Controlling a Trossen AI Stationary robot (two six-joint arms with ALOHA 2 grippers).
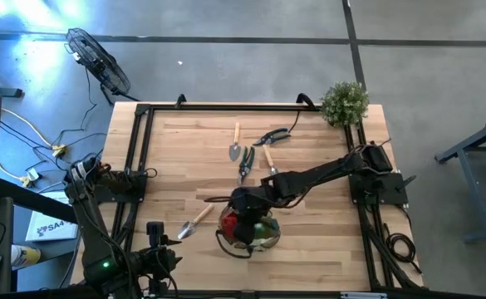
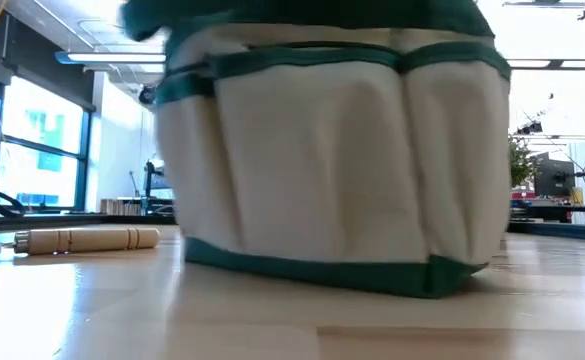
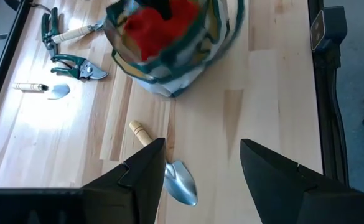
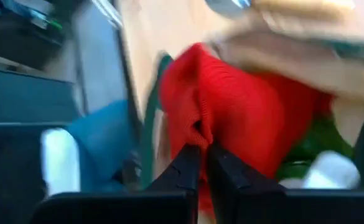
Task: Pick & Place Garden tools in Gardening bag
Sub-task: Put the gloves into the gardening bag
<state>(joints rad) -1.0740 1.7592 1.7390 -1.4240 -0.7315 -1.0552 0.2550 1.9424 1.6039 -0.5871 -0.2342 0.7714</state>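
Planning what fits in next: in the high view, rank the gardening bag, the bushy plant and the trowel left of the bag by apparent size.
1. gardening bag, partly hidden by the right arm
2. bushy plant, close to the bag, so that order is unsure
3. trowel, clearly smallest

Only one legible marking, partial dark letters "SA4" on a white box (image 1: 50,227) lying on the floor just beyond the left edge of the wooden table (image 1: 309,166), rest of that print cut off, no other readable text anywhere
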